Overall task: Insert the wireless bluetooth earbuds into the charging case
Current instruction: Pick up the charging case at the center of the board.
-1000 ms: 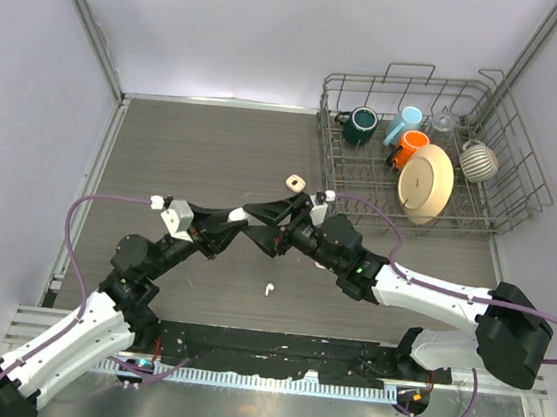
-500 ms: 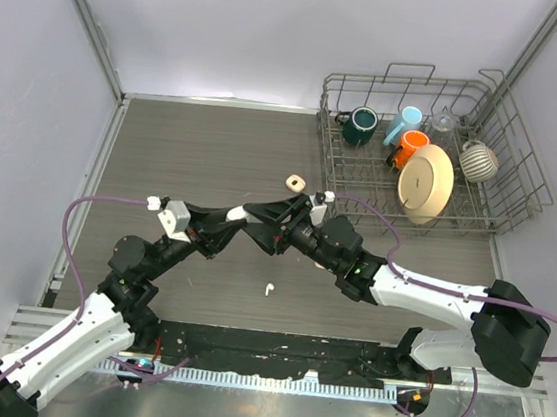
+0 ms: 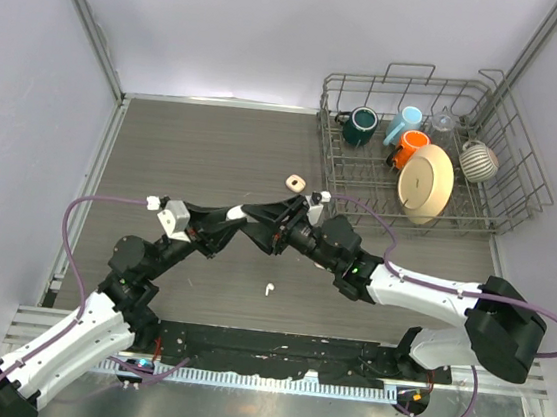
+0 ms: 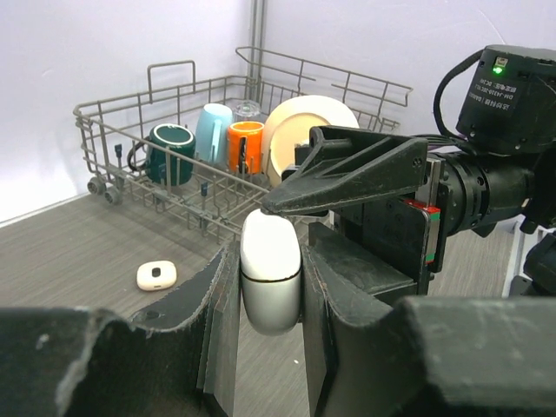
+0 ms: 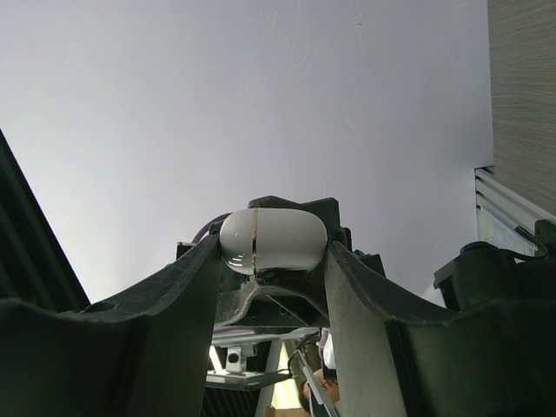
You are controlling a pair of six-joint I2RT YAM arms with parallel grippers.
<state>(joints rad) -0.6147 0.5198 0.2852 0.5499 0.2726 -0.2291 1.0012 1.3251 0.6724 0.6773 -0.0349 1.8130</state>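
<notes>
Where the two arms meet above the middle of the table, the left gripper clamps the white charging case upright by its sides, lid closed. The right gripper spans it narrowly end to end, fingertips touching it. One earbud lies on the table at 6 o'clock from them, and a second, cream case sits at 2 o'clock.

Pale lavender walls, grey wood-grain table, even light
</notes>
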